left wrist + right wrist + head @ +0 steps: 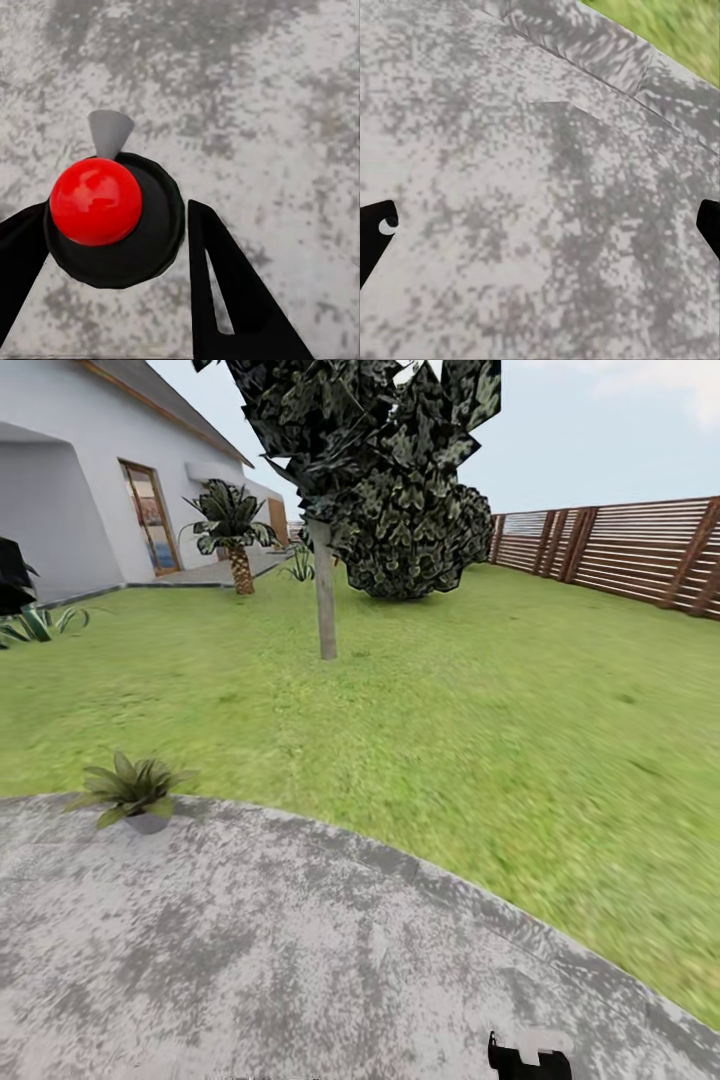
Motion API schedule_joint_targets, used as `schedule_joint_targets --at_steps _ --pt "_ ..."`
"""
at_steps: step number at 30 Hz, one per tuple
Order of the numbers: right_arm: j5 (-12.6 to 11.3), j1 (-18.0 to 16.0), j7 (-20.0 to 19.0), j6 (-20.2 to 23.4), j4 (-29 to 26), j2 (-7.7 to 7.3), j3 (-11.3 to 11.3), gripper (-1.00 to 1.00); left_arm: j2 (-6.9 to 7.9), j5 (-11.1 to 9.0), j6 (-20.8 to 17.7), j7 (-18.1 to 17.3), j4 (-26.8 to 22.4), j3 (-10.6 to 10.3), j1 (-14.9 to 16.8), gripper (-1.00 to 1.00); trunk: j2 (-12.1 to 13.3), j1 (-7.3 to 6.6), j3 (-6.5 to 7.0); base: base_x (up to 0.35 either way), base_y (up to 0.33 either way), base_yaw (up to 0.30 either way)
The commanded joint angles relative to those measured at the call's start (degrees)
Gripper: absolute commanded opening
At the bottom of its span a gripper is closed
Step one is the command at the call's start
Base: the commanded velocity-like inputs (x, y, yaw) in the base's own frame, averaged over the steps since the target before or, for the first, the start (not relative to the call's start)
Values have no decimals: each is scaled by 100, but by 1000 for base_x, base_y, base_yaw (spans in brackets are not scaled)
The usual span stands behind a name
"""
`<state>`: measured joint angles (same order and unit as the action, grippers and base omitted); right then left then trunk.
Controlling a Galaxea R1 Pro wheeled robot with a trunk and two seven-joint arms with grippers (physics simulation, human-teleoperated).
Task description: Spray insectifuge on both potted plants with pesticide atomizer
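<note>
On my far left in the head view, one potted plant (135, 792) sits in its small grey pot right at the patio's (300, 960) edge where stone meets lawn (450, 700). Beyond it stand a thin-trunked tree (323, 595) and, at the right, the slatted fence (620, 550).

My left gripper (112, 247) is clamped on the pesticide atomizer (112, 217), seen from above: red top, dark body between the two black fingers, grey nozzle pointing away over bare stone. My right gripper (540, 232) is spread wide with nothing between its fingers, only patio below.

I judge the pickup done and the spraying step in hand. Next I need to turn left toward that plant, bring the nozzle over its leaves, then find the second plant.
</note>
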<state>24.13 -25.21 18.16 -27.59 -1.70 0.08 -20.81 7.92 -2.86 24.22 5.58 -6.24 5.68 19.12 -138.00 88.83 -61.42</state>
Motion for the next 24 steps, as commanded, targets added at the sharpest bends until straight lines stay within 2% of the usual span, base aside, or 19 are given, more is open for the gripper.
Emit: schedule_joint_targets --at_steps 1,7,14,24 --pt "61 -2 30 -10 3 1 -37 100 -1 -30 21 -13 6 12 4 -100 -2 -1 -9 4 0 275" --pt "61 -2 30 -10 3 1 -37 100 -1 -30 21 -13 1 12 4 -100 -2 -1 -32 47 0 275" --pt "63 -2 30 -10 3 2 -36 100 -1 -32 21 -13 0 12 4 -100 -2 -1 -59 311 15 275" --pt "65 -3 30 -10 3 1 -37 100 -1 -37 21 -13 0 12 4 -100 -2 -1 -97 329 121 275"
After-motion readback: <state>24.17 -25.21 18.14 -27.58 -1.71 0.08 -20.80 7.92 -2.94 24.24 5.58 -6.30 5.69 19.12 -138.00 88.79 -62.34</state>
